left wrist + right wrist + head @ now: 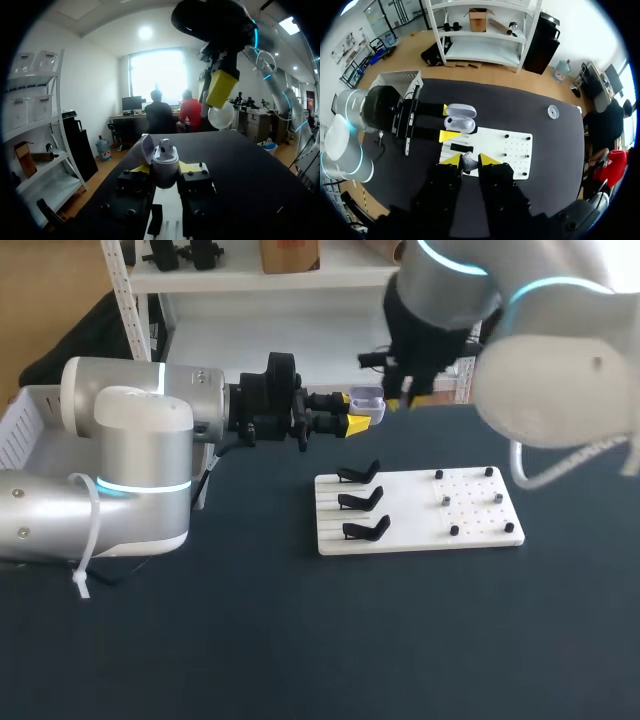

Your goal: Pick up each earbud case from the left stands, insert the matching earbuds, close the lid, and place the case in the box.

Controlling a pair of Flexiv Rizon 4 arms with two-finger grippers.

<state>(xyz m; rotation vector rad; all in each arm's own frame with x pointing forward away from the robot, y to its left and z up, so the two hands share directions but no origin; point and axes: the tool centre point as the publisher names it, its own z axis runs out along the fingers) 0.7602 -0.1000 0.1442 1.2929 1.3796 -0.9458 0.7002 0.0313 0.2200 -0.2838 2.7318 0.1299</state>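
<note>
Right gripper (466, 159) pinches an earbud (468, 163) above the open earbud case (165, 161), which the left gripper (357, 420) clamps over the table's (300, 640) far edge. Slight misalignment could jam or drop the earbud.

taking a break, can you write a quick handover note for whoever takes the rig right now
Left gripper: shut on the open earbud case, held off the table behind the white board.
Right gripper: shut on an earbud, close above the case, not yet in it.
Done: all three black stands are empty; the case seems to hold one earbud already.
Left: seat the held earbud, close the lid, put the case in the white box at the table's left. What the box holds does not show.
</note>
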